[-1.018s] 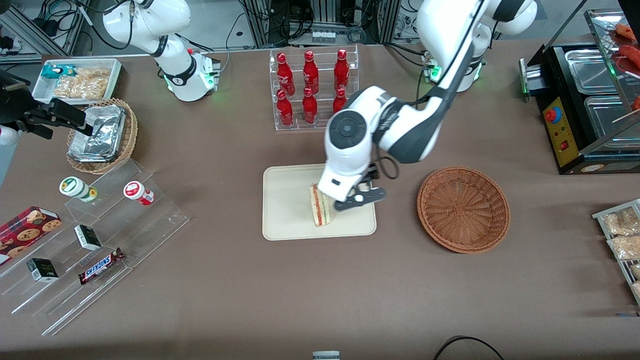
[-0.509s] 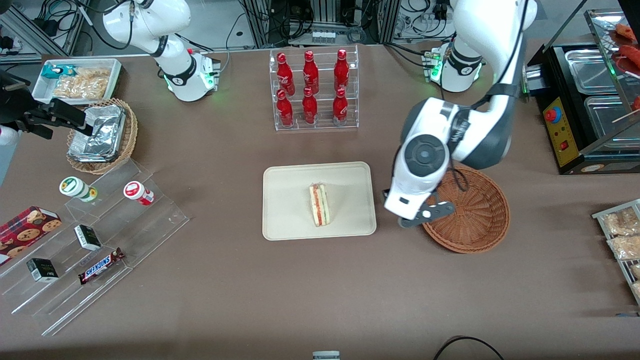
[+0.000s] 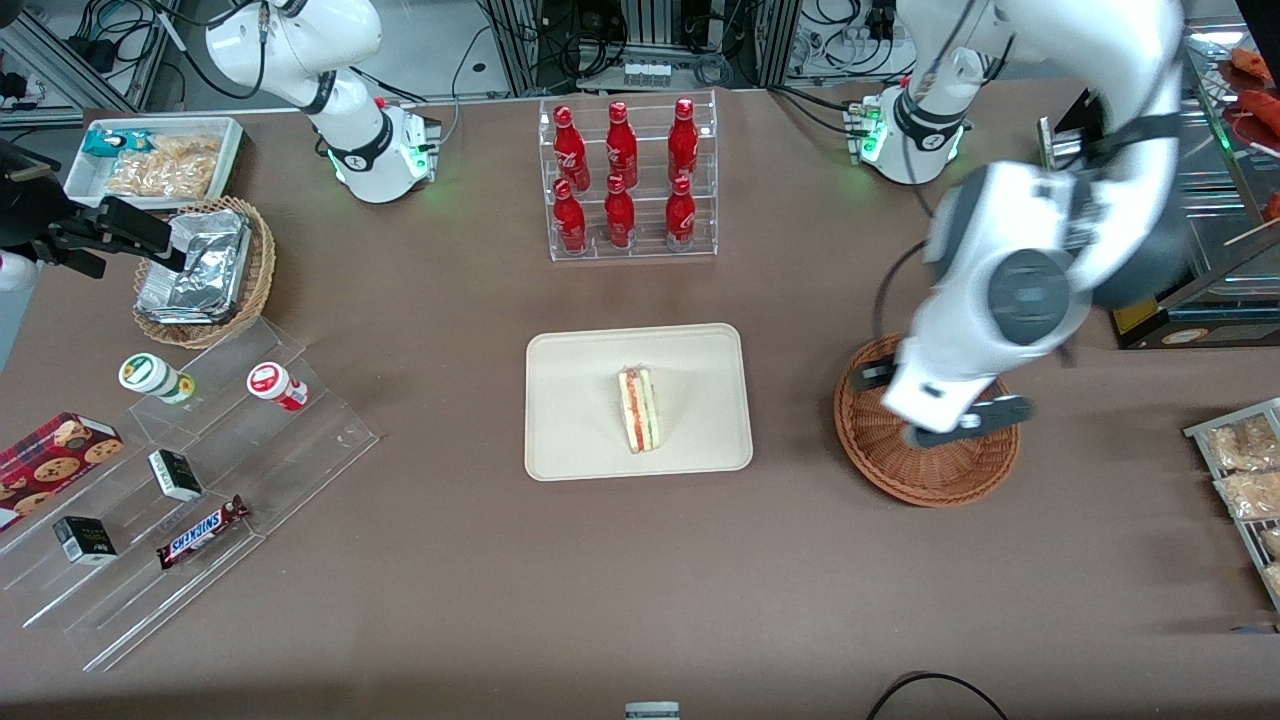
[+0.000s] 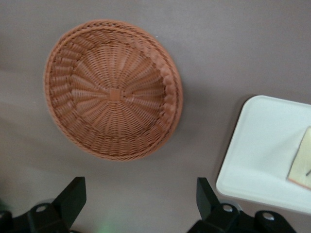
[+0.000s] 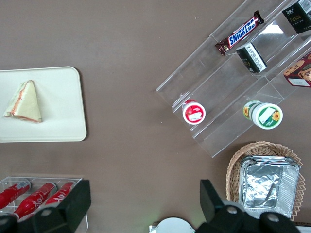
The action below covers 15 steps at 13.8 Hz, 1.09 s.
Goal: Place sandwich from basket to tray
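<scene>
The sandwich [image 3: 639,409], a tan wedge with red and green filling, stands on the cream tray [image 3: 580,440] in the middle of the table. It also shows in the left wrist view [image 4: 301,160] on the tray [image 4: 262,150] and in the right wrist view [image 5: 25,101]. The reddish-brown basket [image 3: 930,478] lies empty toward the working arm's end, and it shows empty in the left wrist view [image 4: 112,90]. My left gripper [image 3: 935,415] hangs above the basket, raised clear of it. Its fingers [image 4: 72,195] stand wide apart with nothing between them.
A clear rack of red bottles [image 3: 625,180] stands farther from the front camera than the tray. A food warmer with metal trays [image 3: 1180,200] stands at the working arm's end. A tan basket of foil packets [image 3: 200,270] and tiered snack shelves [image 3: 190,480] lie toward the parked arm's end.
My left gripper moved away from the sandwich on the tray, rose, and swung sideways to above the basket. The sandwich has stayed upright on the tray.
</scene>
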Tool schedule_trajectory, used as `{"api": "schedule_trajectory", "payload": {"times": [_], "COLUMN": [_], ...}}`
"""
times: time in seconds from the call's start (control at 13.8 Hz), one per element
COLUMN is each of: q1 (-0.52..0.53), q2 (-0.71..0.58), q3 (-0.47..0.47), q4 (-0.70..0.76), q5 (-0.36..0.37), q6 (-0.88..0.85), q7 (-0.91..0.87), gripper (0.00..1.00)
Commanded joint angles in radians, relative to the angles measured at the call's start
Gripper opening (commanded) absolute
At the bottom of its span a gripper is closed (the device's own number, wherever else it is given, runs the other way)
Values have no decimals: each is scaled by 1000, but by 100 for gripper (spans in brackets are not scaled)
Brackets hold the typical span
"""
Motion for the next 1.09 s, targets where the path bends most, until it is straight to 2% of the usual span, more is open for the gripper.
{"api": "schedule_trajectory", "payload": {"times": [0.0,0.15,0.36,0.58,0.87,1.02], "q1": [198,321,407,426,403,398], "q2": [-101,-153,-230,-305,-326,-331], "q3": [-163,-249,-265,-257,-185,-158], "q4": [-47,-48,-54,-105,-102,-102], "q5": [29,76,77,69,49,15], "q6": [-59,-128,-226,-225,-207,-208], "q7": [103,181,362,393,405,439], "gripper": [100,100,100,100,100,100]}}
